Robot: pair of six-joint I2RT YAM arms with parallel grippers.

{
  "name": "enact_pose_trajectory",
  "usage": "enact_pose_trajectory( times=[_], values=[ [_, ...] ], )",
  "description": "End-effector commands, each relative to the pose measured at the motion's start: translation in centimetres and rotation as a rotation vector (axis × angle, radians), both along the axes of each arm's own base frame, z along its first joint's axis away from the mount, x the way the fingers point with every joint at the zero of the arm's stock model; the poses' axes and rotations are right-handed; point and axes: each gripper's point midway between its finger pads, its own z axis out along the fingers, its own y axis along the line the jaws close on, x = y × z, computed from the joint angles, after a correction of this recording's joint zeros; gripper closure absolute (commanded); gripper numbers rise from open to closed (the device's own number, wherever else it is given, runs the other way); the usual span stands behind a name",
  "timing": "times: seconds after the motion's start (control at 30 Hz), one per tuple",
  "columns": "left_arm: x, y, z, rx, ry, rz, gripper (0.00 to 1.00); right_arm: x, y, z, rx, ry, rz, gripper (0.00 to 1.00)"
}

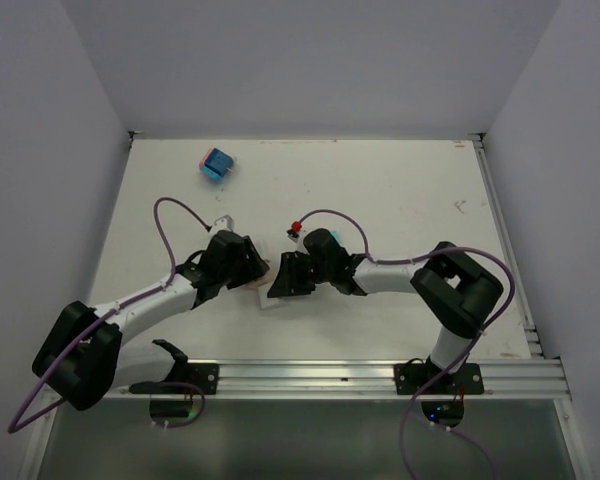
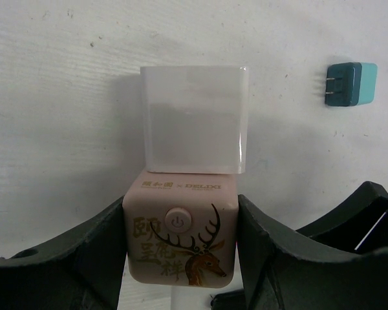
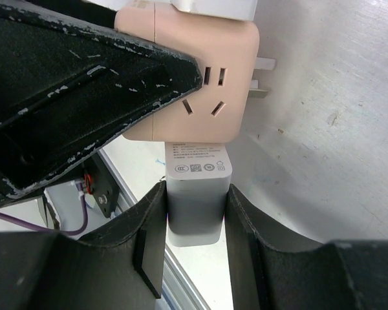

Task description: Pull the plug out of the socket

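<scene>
Clamping the socket in the left tool, about half open, one finger pressing on each of its pink sides. Gripping the plug with the right tool, open only narrowly, both fingers lying tight against the grey body. Meeting over the middle of the surface, toward the near edge; not possible to tell whether resting on it or lifted. Sitting flush against the socket face, with no gap and no pins showing, so judging the plug as not yet out. Seeming to have both grips made, and leaving only the pull itself: drawing the plug straight away while holding the socket fixed. Also carrying a white block on another face of the socket, and lying well apart on the surface, a teal plug with bare pins.
</scene>
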Motion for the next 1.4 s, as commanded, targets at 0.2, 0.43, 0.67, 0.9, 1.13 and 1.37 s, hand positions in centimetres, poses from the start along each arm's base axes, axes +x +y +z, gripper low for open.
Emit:
enact_pose_trajectory(
  times=[0.2,0.43,0.67,0.9,1.13,1.37],
  values=[
    [5.7,1.7,4.6,0.102,-0.263,0.075,1.0,-6.9,-1.9,-1.8,-0.1,0.207,0.239,1.0],
    [5.4,2.8,4.0,0.19,-0.276,0.049,1.0,-7.4,-3.0,-0.8,-0.093,0.231,0.271,1.0],
    [5.0,3.7,3.2,0.218,-0.258,0.065,1.0,-7.6,-3.6,-0.2,-0.101,0.229,0.299,1.0],
    [6.0,3.5,4.0,0.212,-0.274,0.089,1.0,-8.8,-4.3,-0.9,-0.118,0.28,0.338,1.0],
    [6.6,4.4,4.2,0.213,-0.271,0.179,1.0,-9.4,-4.8,-1.3,-0.128,0.309,0.347,1.0],
    [6.8,5.1,3.5,0.188,-0.251,0.275,1.0,-9.7,-4.9,-1.3,-0.128,0.327,0.356,1.0]
  ],
)
